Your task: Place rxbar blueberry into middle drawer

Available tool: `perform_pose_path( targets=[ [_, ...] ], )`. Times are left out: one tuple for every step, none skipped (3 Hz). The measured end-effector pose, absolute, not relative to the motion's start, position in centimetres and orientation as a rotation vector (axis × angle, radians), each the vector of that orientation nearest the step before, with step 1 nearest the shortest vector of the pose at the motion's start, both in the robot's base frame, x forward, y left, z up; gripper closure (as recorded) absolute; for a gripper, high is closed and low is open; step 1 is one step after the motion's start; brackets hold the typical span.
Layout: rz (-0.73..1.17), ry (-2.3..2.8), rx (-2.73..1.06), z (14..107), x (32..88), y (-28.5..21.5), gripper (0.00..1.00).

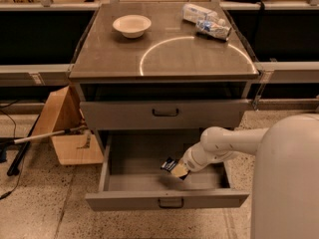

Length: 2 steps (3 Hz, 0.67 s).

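Note:
The middle drawer (117, 180) is pulled out at the bottom of the cabinet, showing a plain grey tray and a small loop handle on its front. My gripper (177, 170) reaches into it from the right on a white arm and hangs low over the tray, near the middle. It is shut on the rxbar blueberry (168, 164), a small dark blue bar that sticks out to the left of the yellowish fingers (180, 171). The bar casts a shadow on the tray just below it.
The drawer above (165, 113) is closed, with a black handle. On the cabinet top are a white bowl (132, 25) and clear plastic bottles (207, 20). A cardboard box (65, 131) and a pole (40, 137) lie left of the cabinet. My white body fills the lower right.

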<state>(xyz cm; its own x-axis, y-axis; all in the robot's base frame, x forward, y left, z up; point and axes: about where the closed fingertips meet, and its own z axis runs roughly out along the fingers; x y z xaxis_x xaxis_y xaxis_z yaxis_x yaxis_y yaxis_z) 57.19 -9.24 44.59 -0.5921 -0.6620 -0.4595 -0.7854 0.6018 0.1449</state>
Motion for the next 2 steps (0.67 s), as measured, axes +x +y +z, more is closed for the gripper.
perform_pose_path(
  targets=[
    [0.513,2.53,-1.15,41.92,56.56,-9.26,0.99],
    [0.513,2.53,-1.15,41.92,56.56,-9.26,0.78]
  ],
)
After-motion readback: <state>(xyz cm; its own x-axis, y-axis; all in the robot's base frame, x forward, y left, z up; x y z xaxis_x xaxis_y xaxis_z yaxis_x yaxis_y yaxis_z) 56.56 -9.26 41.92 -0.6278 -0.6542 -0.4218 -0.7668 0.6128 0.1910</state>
